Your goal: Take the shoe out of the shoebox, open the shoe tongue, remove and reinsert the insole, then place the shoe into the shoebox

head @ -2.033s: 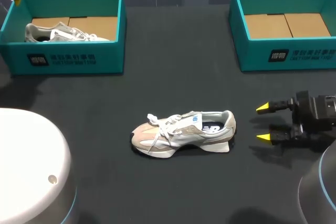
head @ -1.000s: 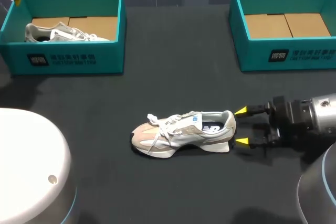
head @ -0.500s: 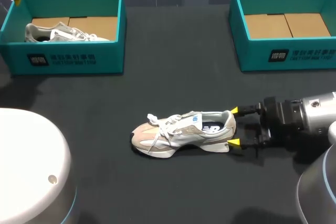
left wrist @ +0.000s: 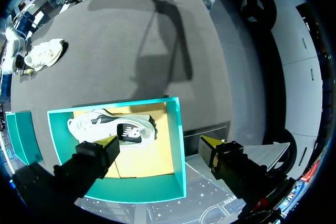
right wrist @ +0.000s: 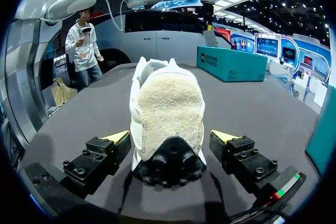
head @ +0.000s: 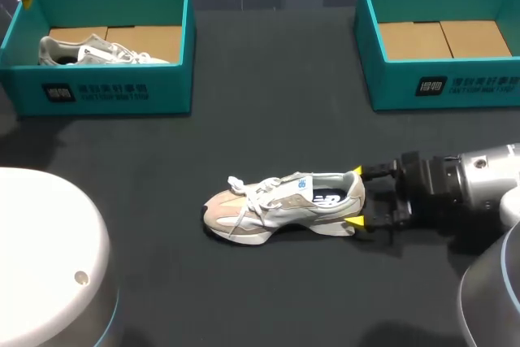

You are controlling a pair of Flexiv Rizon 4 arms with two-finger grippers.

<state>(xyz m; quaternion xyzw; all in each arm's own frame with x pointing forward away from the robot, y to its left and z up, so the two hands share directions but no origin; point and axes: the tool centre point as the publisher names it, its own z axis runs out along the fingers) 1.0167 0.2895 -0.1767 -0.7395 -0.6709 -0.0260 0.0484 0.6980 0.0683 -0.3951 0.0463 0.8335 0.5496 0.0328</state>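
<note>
A beige, grey and white sneaker (head: 280,205) stands upright on its sole at the lower centre of the frame. Its toe points left and its heel right, its white laces are loose, and a dark insole shows in its opening. An open teal shoebox (head: 106,91) at the upper left holds a second, pale grey sneaker (head: 93,50) on its brown cardboard floor. A matching open teal shoebox (head: 455,85) sits at the upper right, well apart, showing its cardboard floor.

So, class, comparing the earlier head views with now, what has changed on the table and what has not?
The right gripper moved in from the right toward the shoe; its open fingers now flank the heel without gripping. The shoe, the left shoebox with its second shoe, the right shoebox and the left gripper stayed put.
</note>
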